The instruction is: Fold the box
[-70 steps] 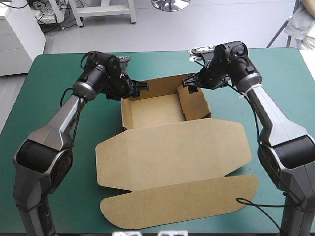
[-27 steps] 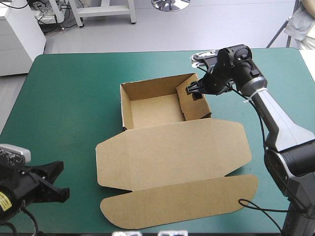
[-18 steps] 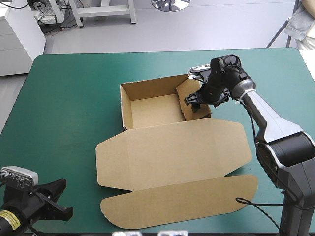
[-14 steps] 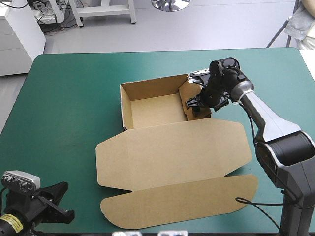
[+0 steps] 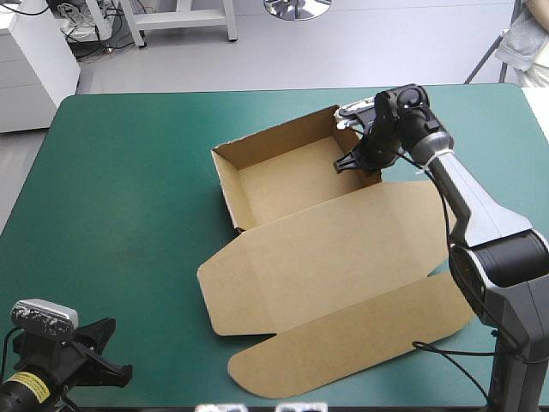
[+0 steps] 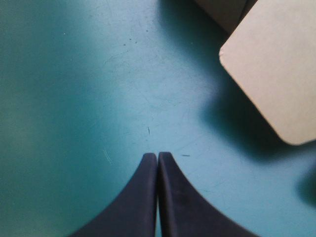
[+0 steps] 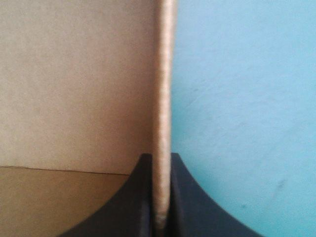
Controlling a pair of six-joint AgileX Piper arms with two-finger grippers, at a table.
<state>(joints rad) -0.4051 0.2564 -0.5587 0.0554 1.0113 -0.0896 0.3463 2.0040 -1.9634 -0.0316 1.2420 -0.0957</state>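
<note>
The box (image 5: pixel 302 213) sits mid-table, tray (image 5: pixel 283 176) toward 12 o'clock, lid (image 5: pixel 330 257) flat toward 5. The right gripper (image 5: pixel 358 160) pinches the tray's 3 o'clock wall (image 7: pixel 165 74), probably squarely. Drag the tray by that wall. The left gripper (image 6: pixel 158 156), pressed together at 7 o'clock, well apart from the box, could brace it.

The right arm (image 5: pixel 476 210) is showing smooth silver-grey shells tapering between black joints, a thin white band (image 5: pixel 423 167) ringing its wrist. The left arm (image 5: pixel 64 365) is wearing a yellow printed label (image 5: pixel 24 384). Jaws are showing black, fin-curved.
</note>
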